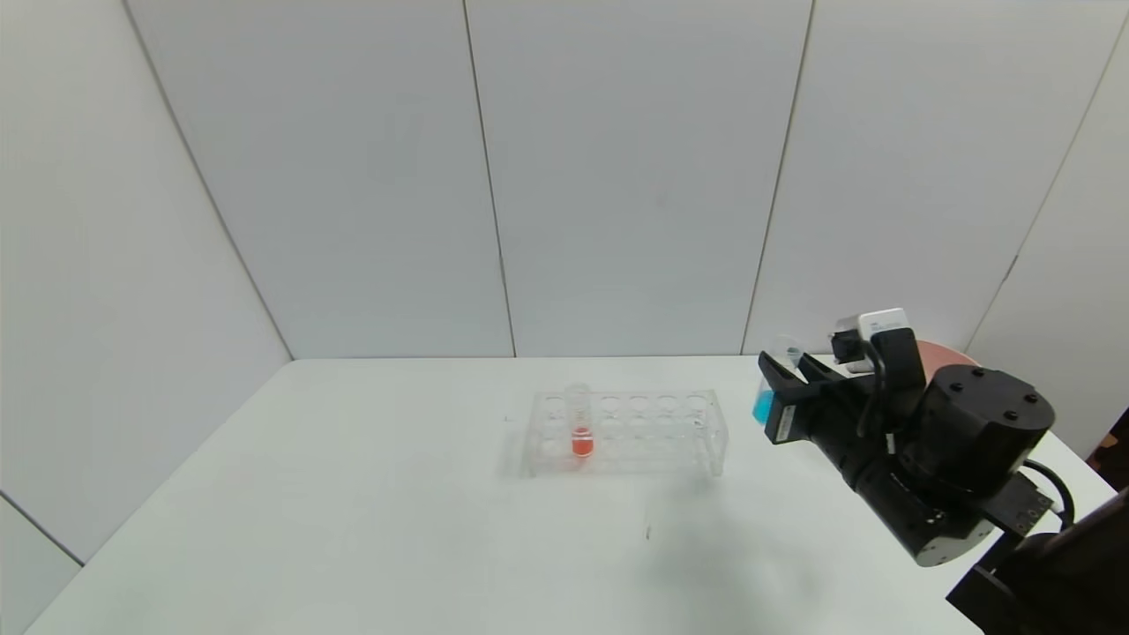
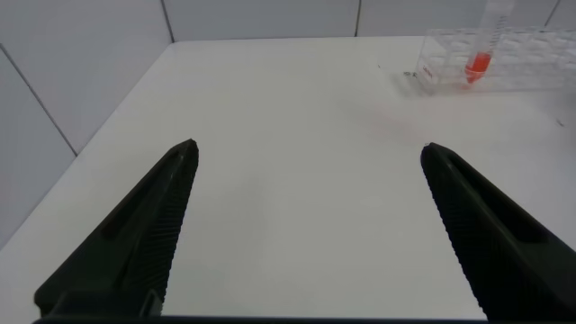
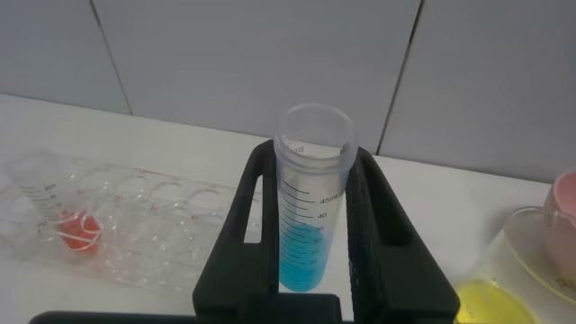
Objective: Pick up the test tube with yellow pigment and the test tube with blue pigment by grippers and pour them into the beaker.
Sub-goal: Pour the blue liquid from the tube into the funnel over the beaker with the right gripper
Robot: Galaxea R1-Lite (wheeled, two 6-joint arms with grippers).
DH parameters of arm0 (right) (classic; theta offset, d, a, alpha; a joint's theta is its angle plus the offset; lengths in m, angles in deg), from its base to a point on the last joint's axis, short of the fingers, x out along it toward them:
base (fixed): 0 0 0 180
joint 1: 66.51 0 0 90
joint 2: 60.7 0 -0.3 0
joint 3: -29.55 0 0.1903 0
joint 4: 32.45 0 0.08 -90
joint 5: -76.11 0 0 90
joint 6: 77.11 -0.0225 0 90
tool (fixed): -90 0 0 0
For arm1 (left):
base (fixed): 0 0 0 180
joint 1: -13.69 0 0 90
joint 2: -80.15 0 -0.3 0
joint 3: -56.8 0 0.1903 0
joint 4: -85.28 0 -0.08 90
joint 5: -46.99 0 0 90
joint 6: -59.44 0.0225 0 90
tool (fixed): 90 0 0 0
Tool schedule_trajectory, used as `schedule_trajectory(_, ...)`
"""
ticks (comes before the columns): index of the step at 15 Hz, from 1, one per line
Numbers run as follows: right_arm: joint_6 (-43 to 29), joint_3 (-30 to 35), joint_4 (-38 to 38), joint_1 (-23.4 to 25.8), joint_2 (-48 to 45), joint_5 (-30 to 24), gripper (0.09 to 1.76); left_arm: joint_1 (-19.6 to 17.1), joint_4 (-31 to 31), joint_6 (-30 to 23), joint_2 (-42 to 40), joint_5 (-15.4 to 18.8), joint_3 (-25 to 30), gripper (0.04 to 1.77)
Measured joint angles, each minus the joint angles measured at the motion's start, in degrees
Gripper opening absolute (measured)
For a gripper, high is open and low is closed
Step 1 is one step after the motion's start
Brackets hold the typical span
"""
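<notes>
Right tool [image 3: 310,261] is clamping the test tube with blue pigment [image 3: 309,211] upright, and it should be tipping slowly over the beaker [image 3: 531,270].

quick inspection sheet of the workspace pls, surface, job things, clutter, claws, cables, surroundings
surface: white table, bare across the left and front.
job's things: blue tube upright in the right claw; beaker beside it with yellow liquid in the bottom; yellow tube not seen.
clutter: clear rack mid-table holding one red-orange tube; pink bowl behind the beaker.
claws: right claw shut on the blue tube, raised right of the rack; left claw open over bare table.
cables: black cable at the right wrist.
surroundings: plain white wall panels.
</notes>
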State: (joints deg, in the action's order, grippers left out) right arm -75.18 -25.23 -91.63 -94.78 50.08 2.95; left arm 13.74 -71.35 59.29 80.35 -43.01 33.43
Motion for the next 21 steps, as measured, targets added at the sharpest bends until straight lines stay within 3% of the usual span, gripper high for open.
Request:
schedule_trajectory(6,-2.67,8.40,-0.22,15.04,-4.19,-17.10,0.49,0.00,0.00,0.00,0.00,0.00,0.00,1.76)
schedule_trajectory(12,-2.78,11.85,-0.10,31.60,-5.77,-36.49,0.49,-0.05,0.00,0.00,0.00,0.00,0.00,1.76)
schedule_trajectory(17,-0.61,11.15,6.33,39.51,-6.89,-45.73,0.49,0.00,0.00,0.00,0.00,0.00,0.00,1.76)
schedule_trajectory(21,2.57,6.03,15.69,44.36,-7.22,-51.35,0.49,-0.02,0.00,0.00,0.00,0.00,0.00,1.76)
